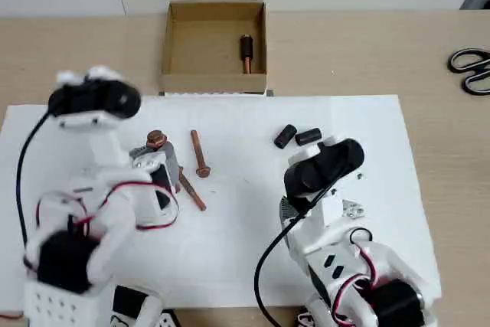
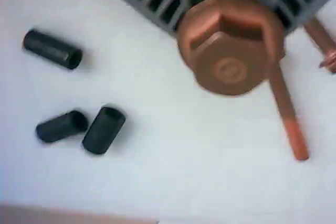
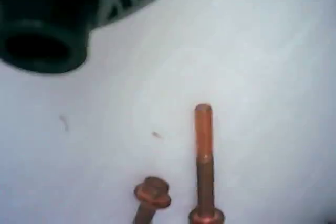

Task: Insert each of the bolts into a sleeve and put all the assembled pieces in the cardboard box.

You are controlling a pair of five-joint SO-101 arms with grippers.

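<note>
My left gripper (image 1: 157,155) is shut on a copper bolt (image 2: 231,51), which shows head-up in the high view (image 1: 156,139). Two more bolts lie on the white sheet just to its right, one (image 1: 200,153) nearly straight and one (image 1: 191,190) slanted. Two black sleeves (image 1: 285,136) (image 1: 308,136) lie side by side mid-sheet. A third sleeve (image 2: 52,49) lies apart from that pair. My right gripper (image 1: 289,206) sits low over the sheet with a black sleeve (image 3: 42,45) held in its fingers. The cardboard box (image 1: 178,44) holds one assembled piece (image 1: 246,53).
A white sheet (image 1: 230,258) covers the wooden table between the arms. Scissors (image 1: 471,70) lie at the far right edge. The box stands just beyond the sheet's far edge. Bare sheet lies between the two arms.
</note>
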